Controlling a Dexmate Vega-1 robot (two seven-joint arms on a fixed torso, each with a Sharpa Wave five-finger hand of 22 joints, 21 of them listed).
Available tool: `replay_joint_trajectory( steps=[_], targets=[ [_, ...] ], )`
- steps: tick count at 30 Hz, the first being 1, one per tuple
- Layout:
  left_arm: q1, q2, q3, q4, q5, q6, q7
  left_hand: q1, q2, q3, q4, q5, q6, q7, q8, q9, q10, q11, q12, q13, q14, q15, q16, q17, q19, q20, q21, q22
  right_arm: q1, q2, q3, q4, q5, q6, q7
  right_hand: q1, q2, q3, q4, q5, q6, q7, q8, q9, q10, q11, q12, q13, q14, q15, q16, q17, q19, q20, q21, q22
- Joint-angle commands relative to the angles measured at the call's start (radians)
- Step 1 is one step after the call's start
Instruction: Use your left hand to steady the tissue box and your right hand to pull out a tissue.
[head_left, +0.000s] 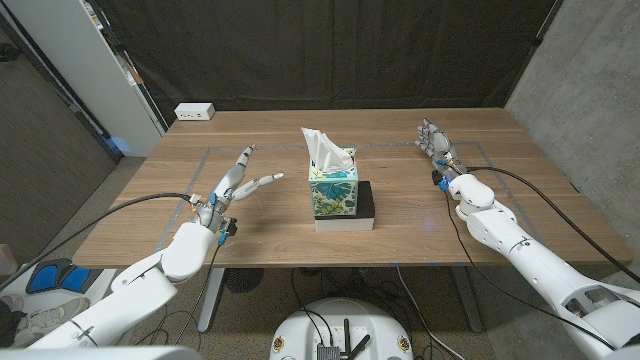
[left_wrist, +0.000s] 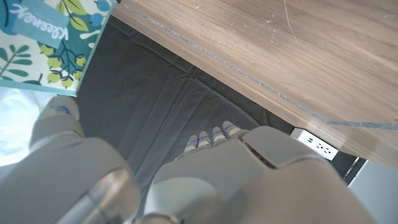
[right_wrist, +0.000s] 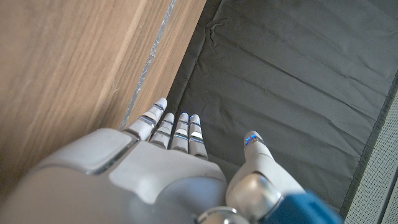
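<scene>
A tissue box (head_left: 334, 189) with a teal leaf pattern stands upright near the middle of the wooden table (head_left: 400, 140), a white tissue (head_left: 322, 147) sticking up from its top. It sits on a black and white base (head_left: 363, 210). My left hand (head_left: 238, 183) is to the box's left, apart from it, fingers spread toward it and holding nothing. A corner of the box (left_wrist: 46, 43) shows in the left wrist view beyond my left hand (left_wrist: 205, 180). My right hand (head_left: 437, 143) is well to the box's right, fingers straight and empty; the right wrist view shows the same hand (right_wrist: 168, 168) with its fingers (right_wrist: 177, 127) extended.
A white power strip (head_left: 194, 112) lies at the table's far left corner. Black curtains hang behind the table. Taped lines mark a rectangle on the tabletop. Cables run along both arms.
</scene>
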Motion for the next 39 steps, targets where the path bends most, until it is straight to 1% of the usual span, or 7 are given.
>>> replay_joint_trajectory(
  steps=[1, 17, 24, 33, 39],
  targets=[
    [0.041, -0.006, -0.01, -0.026, 0.013, -0.014, -0.016, 0.007, 0.002, -0.008, -0.001, 0.005, -0.51, -0.003, 0.008, 0.002, -0.403, -0.005, 0.006, 0.002, -0.344, -0.001, 0.001, 0.003, -0.056, -0.003, 0.004, 0.005, -0.016, -0.007, 0.005, -0.021, 0.0, -0.003, -0.009, 0.003, 0.001, -0.001, -0.006, -0.002, 0.0, 0.006, 0.002, 0.003, 0.002, 0.004, 0.002, 0.003, 0.001, 0.007, -0.001, -0.001, 0.003, 0.007, 0.001, 0.002],
    [0.117, 0.005, -0.049, -0.074, 0.025, -0.017, -0.039, 0.01, 0.004, -0.019, 0.0, 0.011, -0.509, -0.003, 0.009, 0.002, -0.402, -0.005, 0.006, 0.002, -0.342, -0.001, 0.002, 0.003, -0.055, -0.003, 0.005, 0.005, -0.029, -0.011, 0.007, -0.044, -0.004, -0.005, -0.02, 0.001, 0.003, -0.002, -0.009, -0.002, 0.001, 0.007, 0.003, 0.003, 0.003, 0.004, 0.002, 0.003, 0.0, 0.008, -0.002, -0.004, 0.003, 0.006, 0.001, 0.002],
    [0.116, 0.006, -0.046, -0.064, 0.024, -0.034, -0.064, 0.012, 0.004, -0.023, 0.001, 0.013, -0.511, -0.003, 0.008, 0.002, -0.404, -0.006, 0.005, 0.002, -0.343, -0.001, 0.001, 0.003, -0.056, -0.004, 0.004, 0.005, -0.026, -0.008, 0.002, -0.049, -0.011, -0.009, -0.024, 0.0, 0.004, -0.003, -0.01, -0.002, 0.001, 0.006, 0.003, 0.003, 0.002, 0.004, 0.002, 0.003, 0.0, 0.008, -0.001, -0.004, 0.003, 0.007, 0.0, 0.002],
    [0.141, 0.009, -0.065, -0.073, 0.026, -0.046, -0.077, 0.014, 0.005, -0.029, 0.001, 0.017, -0.511, -0.003, 0.008, 0.002, -0.404, -0.005, 0.005, 0.002, -0.343, -0.001, 0.001, 0.003, -0.056, -0.004, 0.004, 0.005, -0.03, -0.008, 0.0, -0.063, -0.018, -0.012, -0.033, -0.001, 0.004, -0.004, -0.011, -0.002, 0.001, 0.006, 0.003, 0.003, 0.003, 0.004, 0.002, 0.003, 0.001, 0.008, -0.001, -0.005, 0.003, 0.007, 0.0, 0.002],
    [0.136, 0.007, -0.065, -0.063, 0.023, -0.054, -0.093, 0.015, 0.005, -0.033, 0.001, 0.018, -0.51, -0.003, 0.008, 0.002, -0.403, -0.004, 0.006, 0.002, -0.342, 0.0, 0.001, 0.003, -0.054, -0.003, 0.005, 0.005, -0.034, -0.006, 0.0, -0.07, -0.016, -0.016, -0.037, -0.001, 0.005, -0.004, -0.012, -0.002, 0.002, 0.006, 0.003, 0.003, 0.004, 0.004, 0.002, 0.003, 0.003, 0.008, 0.0, -0.006, 0.004, 0.008, 0.0, 0.002]
  ],
)
